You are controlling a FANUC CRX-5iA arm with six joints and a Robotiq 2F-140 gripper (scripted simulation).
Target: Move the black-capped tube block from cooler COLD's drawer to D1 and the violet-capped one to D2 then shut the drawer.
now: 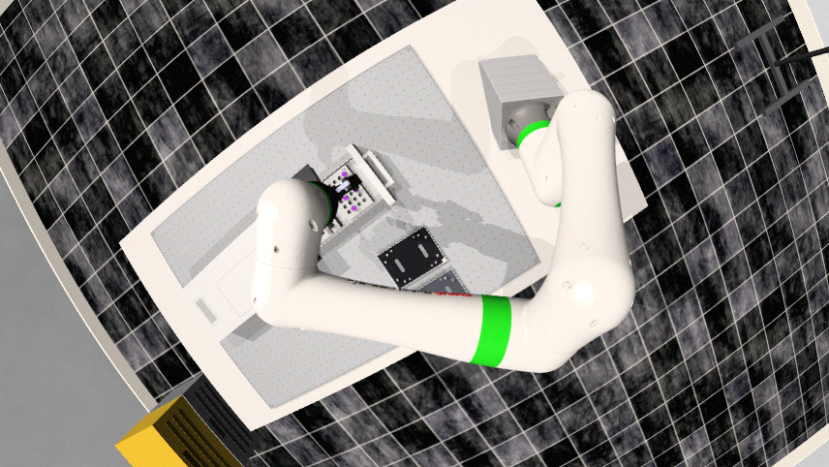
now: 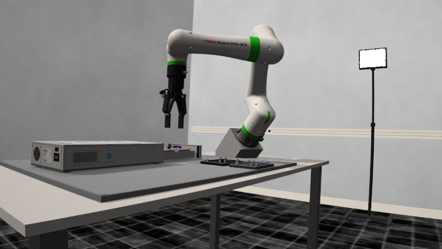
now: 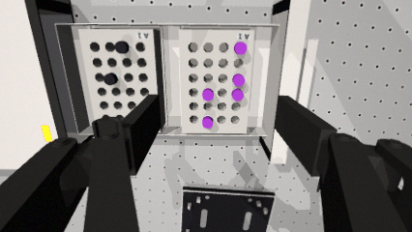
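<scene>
My gripper is open and empty, high above the pulled-out drawer of COLD. The block with violet-capped tubes lies in the drawer's front half, between the fingertips in the wrist view but well below them. The block with black-capped tubes lies in the half nearer the housing; two black caps show, and my left finger hides its lower corner. D1 is a bare black plate. D2 is a bare grey plate, partly under the arm in the top view.
COLD's yellow lamp is lit. A transparent-looking rim surrounds both blocks, with a divider between them. The drawer's handle sticks out from its front. Short locator pins stand on both slots. My forearm passes over D2's side of the deck.
</scene>
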